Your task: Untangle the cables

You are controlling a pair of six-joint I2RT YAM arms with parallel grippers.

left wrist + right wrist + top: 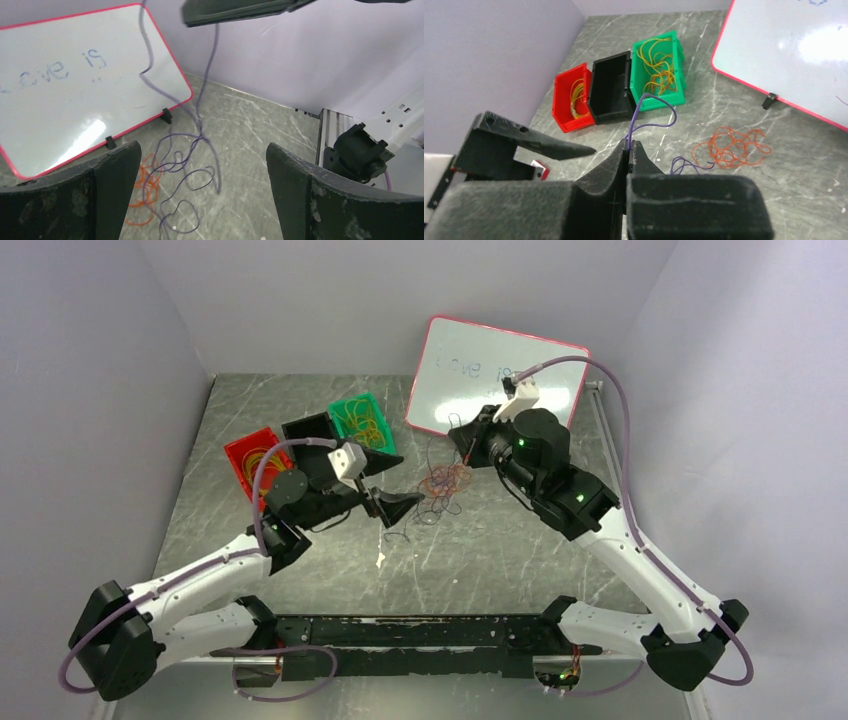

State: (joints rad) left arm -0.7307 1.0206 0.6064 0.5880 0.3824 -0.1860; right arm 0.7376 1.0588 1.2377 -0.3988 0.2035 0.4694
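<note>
Grey marbled tabletop (pixel 500 560), plain lavender walls (pixel 300 300), pink-framed whiteboard (pixel 495 375) propped at the back. The cables (pixel 445 483) lie in a loose heap on the tabletop just in front of the whiteboard's lower left corner. An orange cable (pixel 731 147) lies in a flat scribble, and a purple cable (pixel 200 115) loops through and beside it.

Right claw (pixel 629 147) is clamped shut on the purple cable, the strand pinched between the fingertips with a short curl sticking out past them. It hangs above the heap, near the whiteboard's lower edge, and the purple cable drops from it down to the heap. It is probably held high so the strand lifts out of the orange loops. The purple cable's lower loops rest on the tabletop, some touching the orange, so separation looks only part done.

Left claw (pixel 202 160) is wide open and holds nothing. It sits well above the tabletop, aimed at the heap from the side away from the whiteboard, with the heap just past its fingertips, between it and the whiteboard. It looks placed to pin or take the orange cable while the right claw pulls.

Off the whiteboard's left side in the top view, three bins sit side by side: green bin (pixel 362 420) with yellow strands, black bin (pixel 308 430), red bin (pixel 250 460) with yellowish strands. Likely the drop spots for freed cables.
</note>
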